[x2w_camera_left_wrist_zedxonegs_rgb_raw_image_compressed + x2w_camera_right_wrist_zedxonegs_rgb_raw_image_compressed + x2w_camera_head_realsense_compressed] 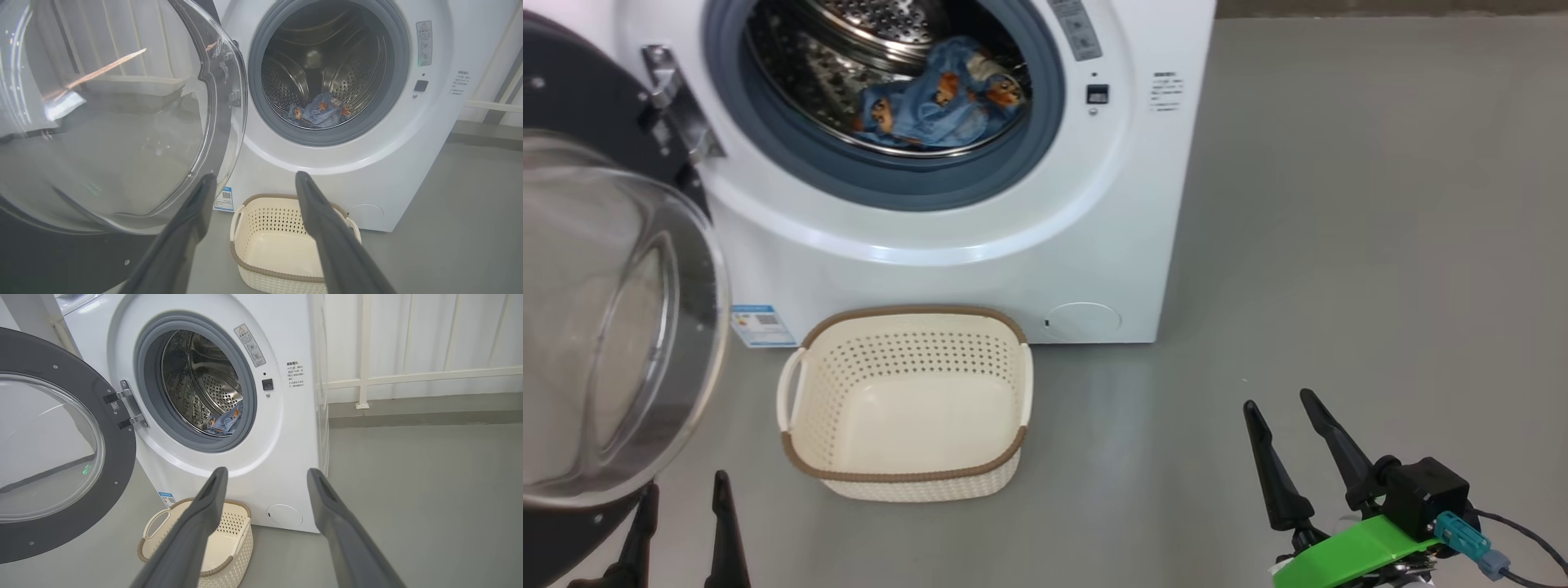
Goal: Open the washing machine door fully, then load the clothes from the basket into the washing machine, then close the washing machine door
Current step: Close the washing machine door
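Glossy white shell is seen on the washing machine [1094,245], with a shiny perforated steel drum [788,69]. The bowl of the door [605,327] is done in clear glass, the basket [915,486] in matt cream plastic.

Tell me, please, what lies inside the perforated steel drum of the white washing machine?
Light blue fabric with orange-brown cartoon prints lies crumpled at the bottom of the perforated steel drum. Anything beneath it is covered.

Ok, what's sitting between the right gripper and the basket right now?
Nothing in the way: the head view shows bare grey floor between the open right gripper and the empty basket.
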Available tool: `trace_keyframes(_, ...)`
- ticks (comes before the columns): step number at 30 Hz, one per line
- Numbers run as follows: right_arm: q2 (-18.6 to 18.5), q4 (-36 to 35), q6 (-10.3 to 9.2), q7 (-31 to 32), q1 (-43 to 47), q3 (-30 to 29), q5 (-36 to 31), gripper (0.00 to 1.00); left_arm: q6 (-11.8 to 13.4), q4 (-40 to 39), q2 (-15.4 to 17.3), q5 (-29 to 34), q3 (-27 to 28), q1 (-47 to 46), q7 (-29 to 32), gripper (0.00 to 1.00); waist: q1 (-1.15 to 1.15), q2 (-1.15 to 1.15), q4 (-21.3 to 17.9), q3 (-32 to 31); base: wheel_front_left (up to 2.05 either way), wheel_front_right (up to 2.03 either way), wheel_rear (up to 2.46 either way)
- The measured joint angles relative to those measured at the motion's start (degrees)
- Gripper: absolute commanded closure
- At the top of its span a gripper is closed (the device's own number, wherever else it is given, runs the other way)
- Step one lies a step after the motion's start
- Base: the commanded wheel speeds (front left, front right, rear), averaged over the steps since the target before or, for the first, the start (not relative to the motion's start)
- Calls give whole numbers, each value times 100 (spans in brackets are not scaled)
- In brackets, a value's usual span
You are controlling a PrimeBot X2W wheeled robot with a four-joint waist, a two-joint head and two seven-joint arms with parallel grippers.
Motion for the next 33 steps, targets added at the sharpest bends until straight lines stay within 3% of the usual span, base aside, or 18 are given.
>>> trace_keyframes(33,-20,97,0,0,-1,151,-120,0,412,-23,-20,-370,-277,60,-1,0,0,0,2269,-33,0,0,0)
